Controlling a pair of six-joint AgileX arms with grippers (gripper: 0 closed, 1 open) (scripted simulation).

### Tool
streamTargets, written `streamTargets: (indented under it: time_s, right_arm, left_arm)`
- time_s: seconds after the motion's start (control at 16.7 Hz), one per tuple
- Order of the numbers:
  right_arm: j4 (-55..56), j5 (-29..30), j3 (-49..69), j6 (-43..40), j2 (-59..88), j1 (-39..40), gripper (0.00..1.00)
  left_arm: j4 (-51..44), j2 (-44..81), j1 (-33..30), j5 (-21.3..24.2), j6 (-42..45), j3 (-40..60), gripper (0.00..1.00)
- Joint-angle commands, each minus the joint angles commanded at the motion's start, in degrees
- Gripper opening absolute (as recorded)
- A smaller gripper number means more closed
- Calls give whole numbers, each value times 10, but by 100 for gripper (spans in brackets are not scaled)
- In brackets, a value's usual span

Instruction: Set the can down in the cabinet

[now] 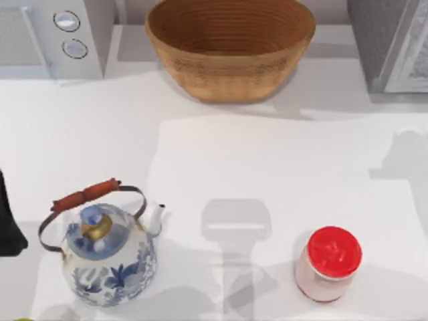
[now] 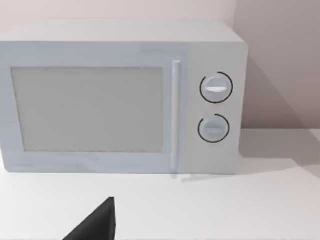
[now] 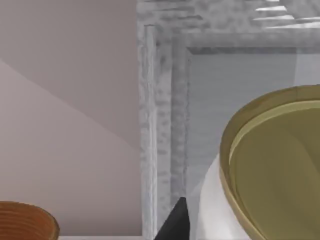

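A container, with a glossy red top and pale pinkish sides, stands upright on the white table near the front right. The grey speckled cabinet is at the back right corner, and the right wrist view looks at its frame from close by. A dark part of my left gripper shows at the table's left edge, far from the can; its dark tip shows in the left wrist view. A dark tip of my right gripper shows beside the can, a pale round object with a yellowish rim.
A blue-and-white floral kettle with a red-grip handle stands front left. A woven basket sits at the back centre and a white microwave at the back left, its door and dials facing the left wrist camera.
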Motion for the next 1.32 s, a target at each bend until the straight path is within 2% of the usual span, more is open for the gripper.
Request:
streamTargets:
  time_s: [0.78, 1.02, 1.32]
  right_arm:
    - [-117, 54, 468, 2, 363, 49, 0]
    - [-134, 63, 537, 4, 417, 58, 0]
    - [-135, 64, 543, 5, 422, 59, 0]
  left_arm:
    - [0, 0, 0, 0, 0, 0, 100]
    - [0, 0, 0, 0, 0, 0, 100]
    - [0, 0, 0, 0, 0, 0, 100]
